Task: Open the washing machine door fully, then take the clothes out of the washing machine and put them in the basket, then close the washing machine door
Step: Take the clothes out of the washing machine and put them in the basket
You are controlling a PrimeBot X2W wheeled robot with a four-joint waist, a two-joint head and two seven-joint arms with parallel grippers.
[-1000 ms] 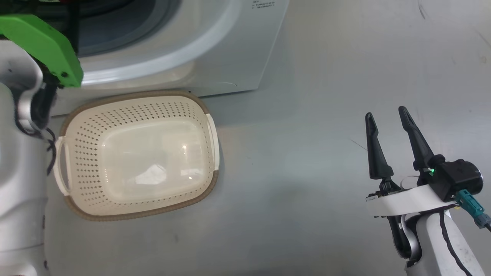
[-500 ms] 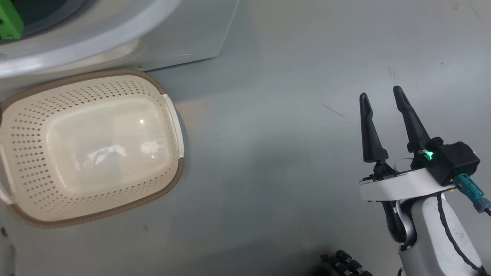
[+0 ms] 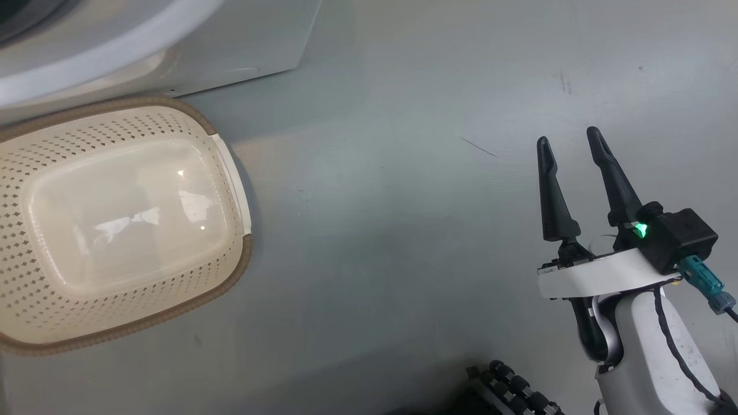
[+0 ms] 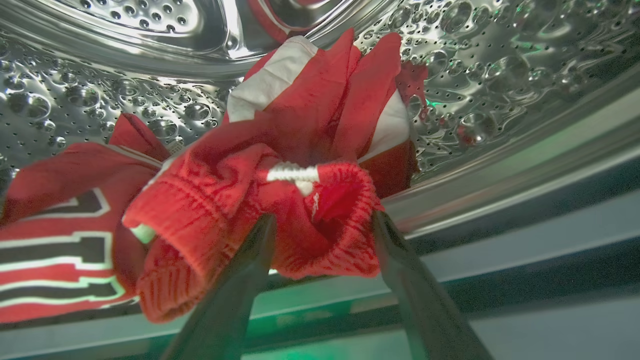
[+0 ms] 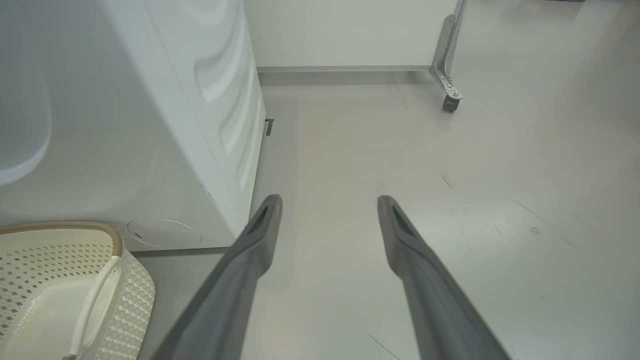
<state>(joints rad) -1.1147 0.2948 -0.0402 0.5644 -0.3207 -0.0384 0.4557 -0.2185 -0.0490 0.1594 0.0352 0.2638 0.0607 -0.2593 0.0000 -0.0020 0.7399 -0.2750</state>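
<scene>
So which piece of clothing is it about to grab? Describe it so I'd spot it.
Look into the shiny steel drum, where red clothes lie in a heap. At the front, between the open jaws, sits a bunched red fold. Unlike the flat lettered jersey beside it, it is coarsely ribbed with a small white patch.

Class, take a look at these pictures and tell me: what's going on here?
The washing machine is being unloaded. The left gripper reaches into the steel drum, open fingers either side of bunched red clothes, not yet closed on them. The basket on the floor holds nothing. The right gripper hangs open over the floor.
</scene>
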